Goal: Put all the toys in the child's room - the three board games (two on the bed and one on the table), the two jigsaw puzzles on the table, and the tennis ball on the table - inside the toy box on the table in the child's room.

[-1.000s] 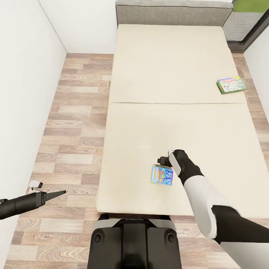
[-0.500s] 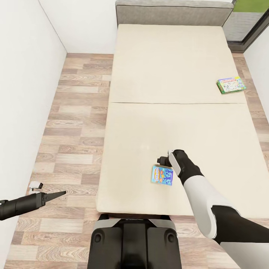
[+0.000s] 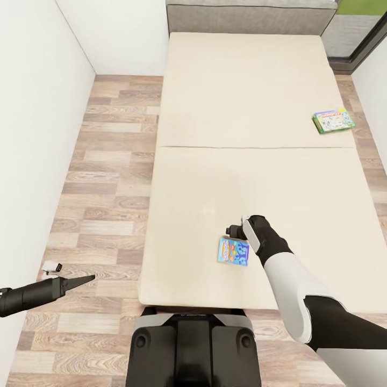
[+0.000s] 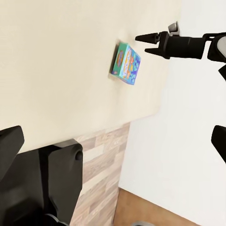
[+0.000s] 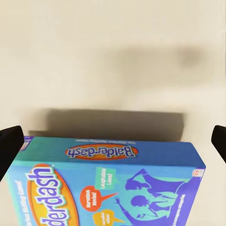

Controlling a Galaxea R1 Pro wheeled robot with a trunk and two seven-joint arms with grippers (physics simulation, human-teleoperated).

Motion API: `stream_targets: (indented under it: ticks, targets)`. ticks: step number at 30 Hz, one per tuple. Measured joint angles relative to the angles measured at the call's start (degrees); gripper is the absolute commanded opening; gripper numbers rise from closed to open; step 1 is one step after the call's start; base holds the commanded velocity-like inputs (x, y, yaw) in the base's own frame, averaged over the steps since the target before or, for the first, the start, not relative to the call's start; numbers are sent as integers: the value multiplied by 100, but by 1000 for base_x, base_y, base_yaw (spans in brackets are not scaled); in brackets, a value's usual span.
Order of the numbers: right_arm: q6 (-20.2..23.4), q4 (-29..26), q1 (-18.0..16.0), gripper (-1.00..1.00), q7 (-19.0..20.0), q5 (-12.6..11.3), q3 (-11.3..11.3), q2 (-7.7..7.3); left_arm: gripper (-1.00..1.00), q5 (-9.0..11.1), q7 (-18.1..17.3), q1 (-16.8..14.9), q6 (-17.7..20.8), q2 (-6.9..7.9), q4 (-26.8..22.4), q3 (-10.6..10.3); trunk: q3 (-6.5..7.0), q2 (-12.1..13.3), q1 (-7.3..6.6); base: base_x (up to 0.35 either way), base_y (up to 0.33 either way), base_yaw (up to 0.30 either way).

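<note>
Blue board game (image 3: 234, 251) lies crosswise on the bed (image 3: 252, 97).

Two board games (image 3: 234, 251) (image 3: 333, 121) lie well apart on the bed (image 3: 252, 113).

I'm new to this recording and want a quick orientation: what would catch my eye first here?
The wide beige bed dominates, with a blue Balderdash board game lying near its foot end, beside the right tool. The right wrist view has that box close up between the spread fingertips. A second, green-and-white board game lies at the bed's right edge, and the left tool hangs over the wood floor.
</note>
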Motion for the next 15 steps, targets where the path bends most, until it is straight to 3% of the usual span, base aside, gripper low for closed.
stream_targets:
  ticks: [15]
  targets:
    - [-4, -9, 0, 100, 0, 3, 0, 0, 100, 0, 0, 0, 0, 0, 0, -2, -136, 0, 0, 0, 0, 0]
